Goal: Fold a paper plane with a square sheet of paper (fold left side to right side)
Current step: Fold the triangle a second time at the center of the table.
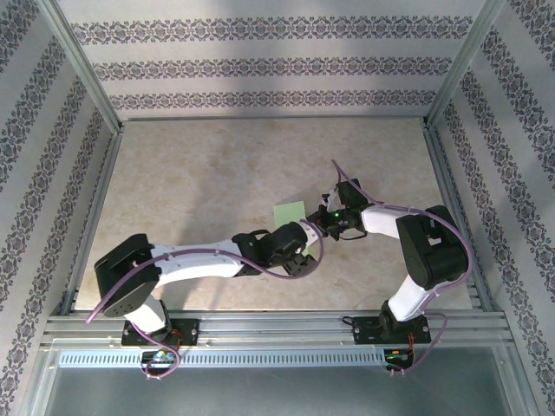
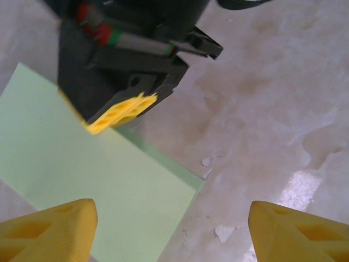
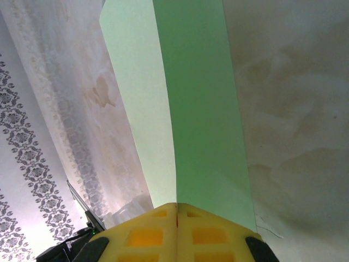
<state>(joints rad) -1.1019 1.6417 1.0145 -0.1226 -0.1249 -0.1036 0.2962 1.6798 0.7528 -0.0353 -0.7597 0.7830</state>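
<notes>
Near the centre of the overhead frame, the square sheet of paper point(image 1: 289, 212) lies on the marbled table point(image 1: 191, 191), folded so that two pale green layers show in the right wrist view. The right tool point(image 3: 177, 226) is clenched on its edge. The left tool point(image 2: 174, 234) is released, its yellow fingers wide apart just above the sheet.

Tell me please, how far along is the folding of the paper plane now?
Not far along, it seems: the square sheet of paper lies doubled, a lower layer peeking out along one edge. In hand: the right pincer is shut on the sheet's edge; the left pincer stands open beside it, holding nothing. Left: no pointed tip or dart shape shows, so the later folds remain.
</notes>
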